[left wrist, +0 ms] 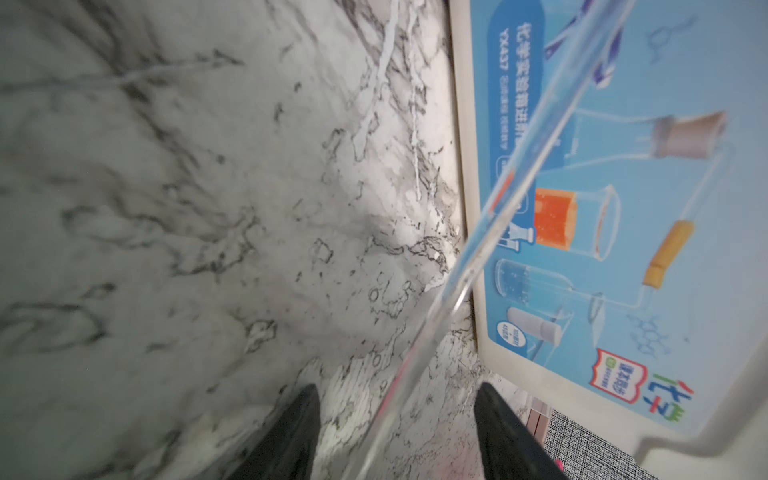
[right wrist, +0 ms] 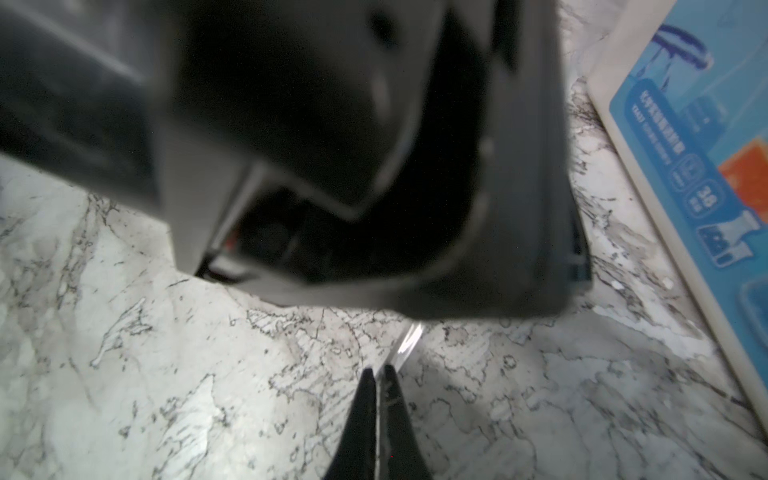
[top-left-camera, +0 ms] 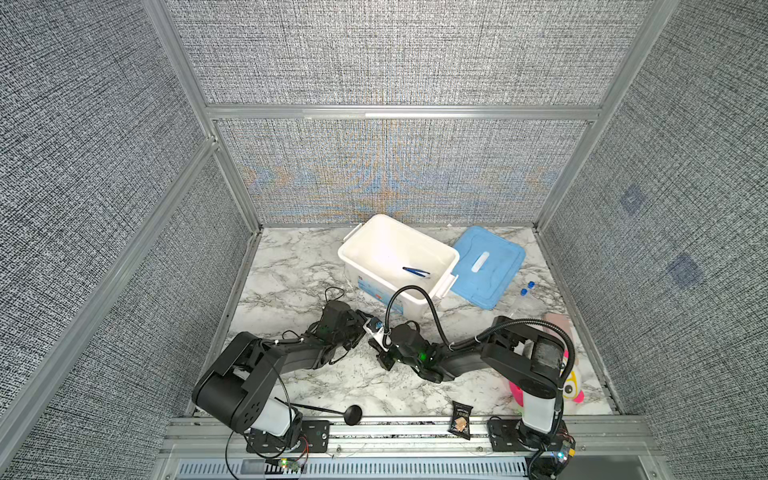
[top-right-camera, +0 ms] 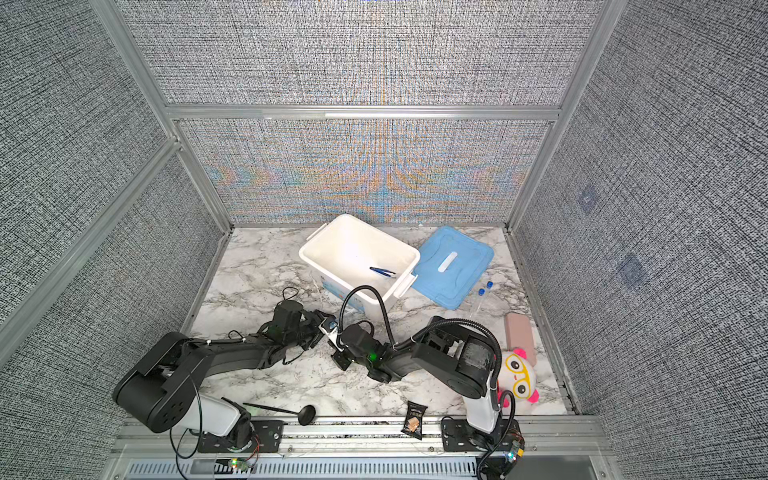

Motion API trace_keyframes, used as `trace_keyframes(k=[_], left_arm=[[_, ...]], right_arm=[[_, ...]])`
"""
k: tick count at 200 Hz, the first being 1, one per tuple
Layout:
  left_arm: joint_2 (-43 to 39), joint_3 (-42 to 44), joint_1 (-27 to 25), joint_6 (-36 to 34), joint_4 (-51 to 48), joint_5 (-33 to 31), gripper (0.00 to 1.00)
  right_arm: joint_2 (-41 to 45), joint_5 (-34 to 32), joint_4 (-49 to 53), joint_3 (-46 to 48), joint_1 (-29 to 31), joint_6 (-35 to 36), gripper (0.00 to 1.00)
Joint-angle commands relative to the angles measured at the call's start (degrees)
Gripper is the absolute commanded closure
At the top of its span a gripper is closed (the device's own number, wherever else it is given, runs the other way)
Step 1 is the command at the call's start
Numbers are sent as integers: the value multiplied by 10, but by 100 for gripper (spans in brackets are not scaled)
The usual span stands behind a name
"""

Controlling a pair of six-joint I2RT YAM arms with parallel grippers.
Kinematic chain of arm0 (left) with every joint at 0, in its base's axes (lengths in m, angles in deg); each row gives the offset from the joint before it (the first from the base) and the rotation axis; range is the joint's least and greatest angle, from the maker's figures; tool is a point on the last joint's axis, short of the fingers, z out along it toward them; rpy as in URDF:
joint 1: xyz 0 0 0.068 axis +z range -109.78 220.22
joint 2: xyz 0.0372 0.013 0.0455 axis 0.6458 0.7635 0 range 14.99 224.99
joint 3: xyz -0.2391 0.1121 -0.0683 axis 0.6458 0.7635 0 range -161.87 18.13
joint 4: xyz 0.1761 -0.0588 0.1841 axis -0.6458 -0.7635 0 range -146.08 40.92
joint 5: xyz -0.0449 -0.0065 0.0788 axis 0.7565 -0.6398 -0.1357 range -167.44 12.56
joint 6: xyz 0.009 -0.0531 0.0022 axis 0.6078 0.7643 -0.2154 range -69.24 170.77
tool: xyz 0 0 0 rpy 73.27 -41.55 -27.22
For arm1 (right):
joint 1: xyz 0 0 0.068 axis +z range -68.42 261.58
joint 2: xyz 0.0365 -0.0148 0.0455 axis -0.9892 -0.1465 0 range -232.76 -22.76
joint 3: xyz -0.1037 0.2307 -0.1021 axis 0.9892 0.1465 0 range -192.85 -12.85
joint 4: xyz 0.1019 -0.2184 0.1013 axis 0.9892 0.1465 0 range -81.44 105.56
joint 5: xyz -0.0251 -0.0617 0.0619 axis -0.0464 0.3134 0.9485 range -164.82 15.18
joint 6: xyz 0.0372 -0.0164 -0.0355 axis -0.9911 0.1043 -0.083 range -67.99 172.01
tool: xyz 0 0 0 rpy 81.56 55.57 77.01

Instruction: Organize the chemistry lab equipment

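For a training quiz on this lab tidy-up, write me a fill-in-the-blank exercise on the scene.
1. Inside the white bin lie dark blue ____.
2. The lid lying beside it on the marble table is ____ in colour.
3. ____ blue-capped tubes lie on the table, outside the bin.
4. The left hand stands ____ around a clear rod.

Missing words: tweezers; blue; Two; open.
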Motion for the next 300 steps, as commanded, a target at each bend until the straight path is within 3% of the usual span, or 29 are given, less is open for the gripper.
trace_keyframes(k=[1,37,85,106,144,168,226,300], left_arm=[[11,6,0,11,-57,3,39],[13,6,0,12,-57,4,42],[-4,10,1,8,-78,-7,42],[-17,7,2,1,-94,-13,42],[-67,1,9,-19,-155,-41,42],[-129,2,16,-47,-204,-91,41],[-308,-8,54,-135,-343,-181,36],[-398,-2,116,-181,-410,-176,33]], right_arm=[[-6,-1,-13,-8,1,0,97],[-16,-13,-16,-14,1,4,96],[51,-37,32,24,1,-3,79],[94,-73,127,19,0,-13,70],[107,-158,514,-141,-8,-105,68],[73,-148,699,-252,-12,-145,66],[25,-20,819,-339,-12,-157,62],[-65,-1,864,-430,-29,-170,62]])
